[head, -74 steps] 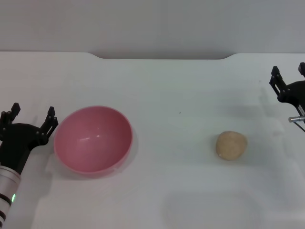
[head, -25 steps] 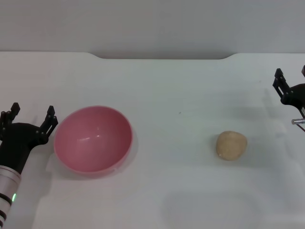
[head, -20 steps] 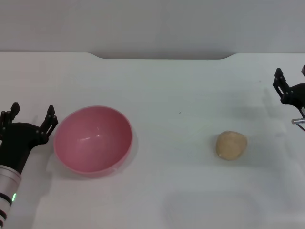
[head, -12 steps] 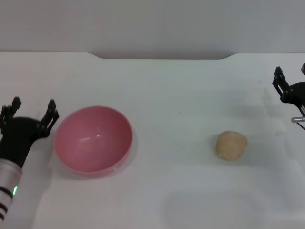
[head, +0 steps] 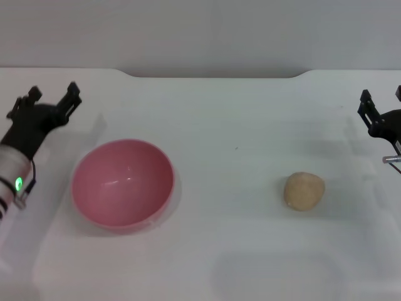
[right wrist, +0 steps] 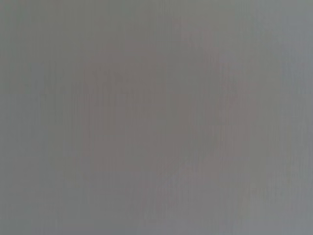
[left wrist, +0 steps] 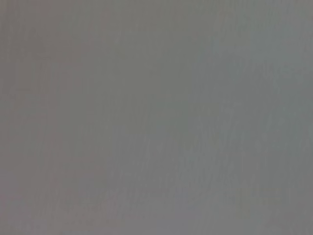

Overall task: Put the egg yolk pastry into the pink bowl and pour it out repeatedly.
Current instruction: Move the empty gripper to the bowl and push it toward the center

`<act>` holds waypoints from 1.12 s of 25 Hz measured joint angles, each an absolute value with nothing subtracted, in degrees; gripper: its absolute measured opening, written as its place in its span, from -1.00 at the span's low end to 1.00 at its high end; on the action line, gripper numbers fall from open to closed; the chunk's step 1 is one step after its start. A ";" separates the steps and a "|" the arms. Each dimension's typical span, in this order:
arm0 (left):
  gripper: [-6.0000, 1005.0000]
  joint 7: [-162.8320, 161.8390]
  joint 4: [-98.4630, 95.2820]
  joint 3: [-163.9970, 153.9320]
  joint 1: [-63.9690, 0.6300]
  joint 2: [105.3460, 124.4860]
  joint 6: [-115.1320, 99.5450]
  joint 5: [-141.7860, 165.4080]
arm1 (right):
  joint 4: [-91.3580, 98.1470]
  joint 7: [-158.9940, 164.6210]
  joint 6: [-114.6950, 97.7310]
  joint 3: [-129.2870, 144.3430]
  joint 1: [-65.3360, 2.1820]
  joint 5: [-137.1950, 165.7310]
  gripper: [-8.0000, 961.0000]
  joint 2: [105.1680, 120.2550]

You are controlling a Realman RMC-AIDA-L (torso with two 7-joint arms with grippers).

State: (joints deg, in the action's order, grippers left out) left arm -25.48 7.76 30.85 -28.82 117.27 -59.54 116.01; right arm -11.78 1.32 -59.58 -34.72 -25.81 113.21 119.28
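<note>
The pink bowl (head: 122,184) stands upright and empty on the white table (head: 232,113), left of centre. The egg yolk pastry (head: 304,191), a small tan ball, lies on the table to the right, well apart from the bowl. My left gripper (head: 52,96) hovers beyond the bowl's far-left rim, open, holding nothing. My right gripper (head: 381,103) sits at the right edge of the head view, beyond the pastry, open and empty. Both wrist views show only a flat grey field.
The table's far edge runs along a grey wall with a shallow notch at the middle. Bare white surface lies between bowl and pastry and in front of both.
My left arm has swung up and away from beside the bowl's left rim toward the far left. The right gripper, bowl and pastry have stayed put.
</note>
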 joint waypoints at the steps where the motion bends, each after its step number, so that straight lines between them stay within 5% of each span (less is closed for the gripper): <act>1: 0.70 -27.78 6.32 30.85 -30.54 116.92 -58.60 116.51 | -11.80 1.32 -59.58 -34.72 -25.79 113.21 0.40 119.31; 10: 0.70 -60.08 -6.96 20.95 -43.10 111.16 -48.67 128.22 | -11.87 1.31 -59.59 -34.72 -25.75 113.21 0.40 119.44; 13: 0.71 -79.46 -19.30 2.90 -45.46 111.82 -49.07 129.55 | -11.92 1.32 -59.59 -34.71 -25.75 113.20 0.40 119.45; 18: 0.70 -110.78 -42.88 -33.18 -39.98 114.27 -52.66 129.58 | -11.97 1.32 -59.60 -34.71 -25.75 113.21 0.40 119.45; 22: 0.71 -129.31 -59.62 -54.00 -32.00 113.07 -60.69 129.69 | -11.95 1.31 -59.59 -34.72 -25.83 113.21 0.40 119.44; 28: 0.70 -141.80 -72.42 -55.80 -29.16 112.25 -77.65 136.64 | -11.83 1.32 -59.59 -34.97 -26.24 113.21 0.40 119.39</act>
